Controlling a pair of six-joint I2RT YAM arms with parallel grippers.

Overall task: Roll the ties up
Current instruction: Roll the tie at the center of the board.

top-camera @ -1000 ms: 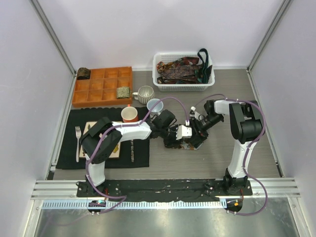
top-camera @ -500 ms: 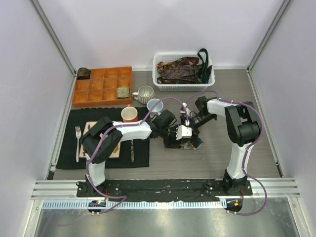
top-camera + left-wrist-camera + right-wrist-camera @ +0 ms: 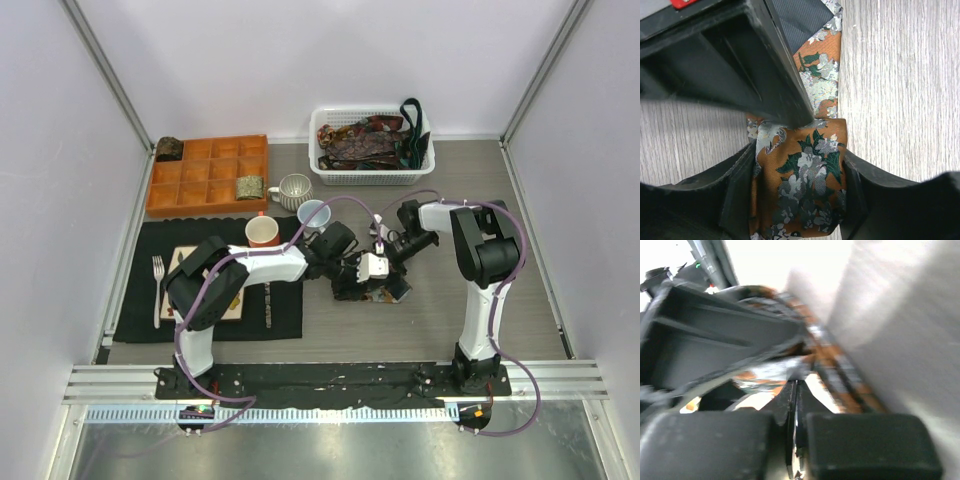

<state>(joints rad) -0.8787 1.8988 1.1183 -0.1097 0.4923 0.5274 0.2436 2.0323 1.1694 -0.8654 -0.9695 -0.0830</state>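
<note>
The orange floral tie (image 3: 810,200) lies at the middle of the wooden table (image 3: 560,300), partly rolled. Its rolled end sits between the fingers of the left gripper (image 3: 799,157). The unrolled tail, showing a dark lining, runs away from it flat on the wood. The left gripper clamps the roll across its width, one finger against each side. The right gripper (image 3: 792,387) rests its tip on the roll's top edge with its jaws pressed together. Whether a fabric layer is caught between them cannot be told.

Handling, as judged: the fabric is light, soft and slick, so a loose roll is likely to spring open. Take hold across the roll's sides, not by the tail.

Clearances: a blue cup (image 3: 313,212) and a red mug (image 3: 262,232) stand near the work point, to its far left, at the edge of the black placemat (image 3: 135,300). Open room lies to the right and on the near side. The white basket (image 3: 372,180) of further ties (image 3: 365,140) is well apart at the far edge.
</note>
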